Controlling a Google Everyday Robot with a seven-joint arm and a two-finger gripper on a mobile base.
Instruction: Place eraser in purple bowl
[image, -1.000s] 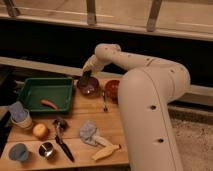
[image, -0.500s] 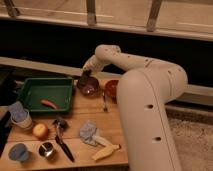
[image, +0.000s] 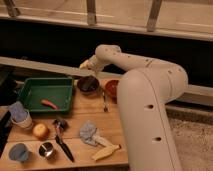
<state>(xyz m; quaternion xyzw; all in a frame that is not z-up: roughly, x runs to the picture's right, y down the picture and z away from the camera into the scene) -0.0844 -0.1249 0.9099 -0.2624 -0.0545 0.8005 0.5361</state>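
Observation:
The purple bowl (image: 88, 84) stands on the wooden table just right of the green tray. Its inside looks dark, and a dark shape in it (image: 90, 87) may be the eraser; I cannot tell for sure. My gripper (image: 85, 65) is at the end of the white arm. It hangs a short way above the bowl's far left rim, clear of the bowl. I see nothing in it.
An orange-red bowl (image: 112, 89) sits right of the purple one, with a fork (image: 104, 101) in front. The green tray (image: 30, 90) holds a red-orange item (image: 48, 104). Nearer are a black-handled knife (image: 64, 143), an orange fruit (image: 40, 131), cups, a cloth (image: 89, 132) and a banana (image: 106, 151).
My gripper has opened wider above the purple bowl. The dark object it held has dropped into the bowl; nothing else has moved.

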